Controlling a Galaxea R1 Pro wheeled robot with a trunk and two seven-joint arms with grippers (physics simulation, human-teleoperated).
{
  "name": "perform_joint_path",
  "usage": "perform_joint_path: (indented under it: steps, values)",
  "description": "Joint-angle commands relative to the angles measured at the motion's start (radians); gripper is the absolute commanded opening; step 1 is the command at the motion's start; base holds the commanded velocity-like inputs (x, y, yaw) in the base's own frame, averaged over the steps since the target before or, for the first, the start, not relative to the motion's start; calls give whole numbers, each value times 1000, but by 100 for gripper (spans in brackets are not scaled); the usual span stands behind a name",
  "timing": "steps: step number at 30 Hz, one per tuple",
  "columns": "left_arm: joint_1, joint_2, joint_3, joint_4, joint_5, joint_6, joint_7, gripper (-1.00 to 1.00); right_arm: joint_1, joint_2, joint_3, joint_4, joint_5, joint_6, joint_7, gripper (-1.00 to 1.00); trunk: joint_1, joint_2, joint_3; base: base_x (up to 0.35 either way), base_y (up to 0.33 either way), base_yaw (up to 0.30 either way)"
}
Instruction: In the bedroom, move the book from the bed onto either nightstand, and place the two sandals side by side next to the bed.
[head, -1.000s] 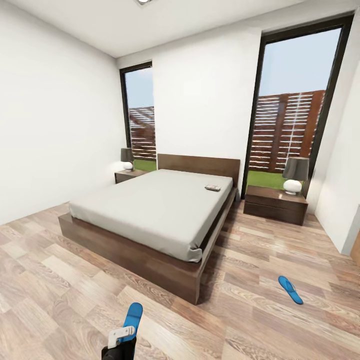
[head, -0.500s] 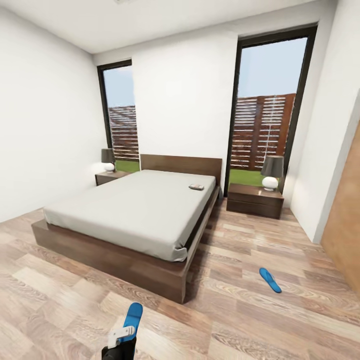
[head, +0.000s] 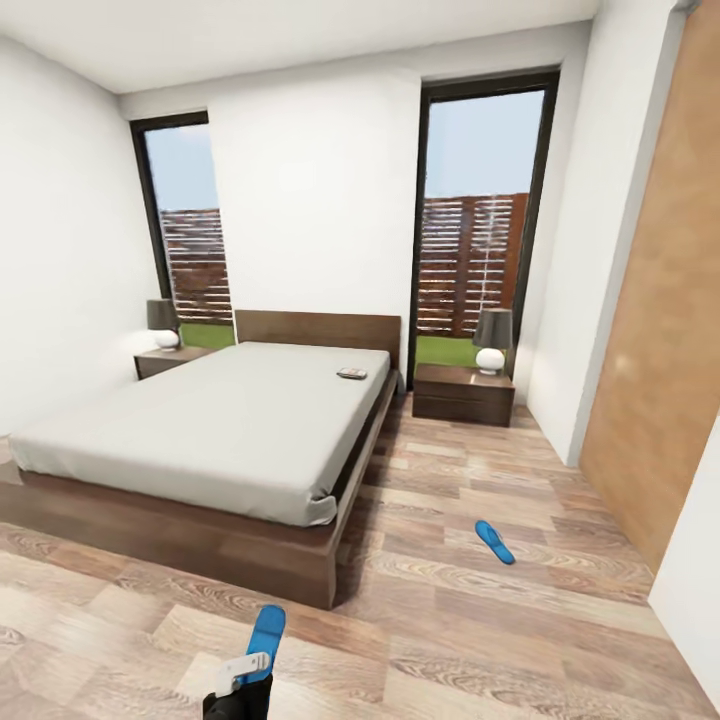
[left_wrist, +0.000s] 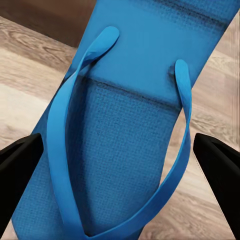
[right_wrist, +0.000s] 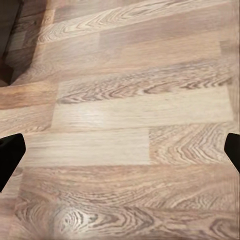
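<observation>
Sandal one (left_wrist: 125, 140) sat clamped in the left gripper (head: 243, 672); its mate (head: 494, 541) lay on the floor right of the bed (head: 200, 430). View had swung right, probably heading there. Right gripper (right_wrist: 120, 150) hung spread, empty.

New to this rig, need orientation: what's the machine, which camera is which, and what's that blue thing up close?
It's a simulated wheeled robot with two arms. The wide picture is its head camera: a bed with a book on it, two nightstands, and one blue sandal on the floor. The other two are wrist cameras. The left gripper has the second sandal between its fingers, also seen in the head view. The right gripper is open over bare floorboards.
</observation>
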Motion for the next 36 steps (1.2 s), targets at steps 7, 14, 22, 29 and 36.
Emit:
perform_joint_path:
  steps: [7, 14, 22, 29, 36]
  values:
    - [-1, 0, -8, 1, 10, -5, -1, -100, 0, 0, -1, 0, -8, 1, 6, 100, 0, 0, -1, 0, 0, -280]
    - [-1, 0, -8, 1, 10, -4, -1, -100, 0, 0, -1, 0, -8, 1, 5, 100, 0, 0, -1, 0, 0, -282]
    - [-1, 0, -8, 1, 10, -4, -1, -100, 0, 0, 0, 0, -8, 1, 5, 100, 0, 0, -1, 0, 0, -284]
    - [-1, 1, -8, 1, 10, -4, -1, -100, 0, 0, 0, 0, -9, 1, 6, 100, 0, 0, -1, 0, 0, -284]
    - [-1, 0, -8, 1, 10, -4, -1, -100, 0, 1, 0, 0, -8, 1, 6, 100, 0, 0, -1, 0, 0, -284]
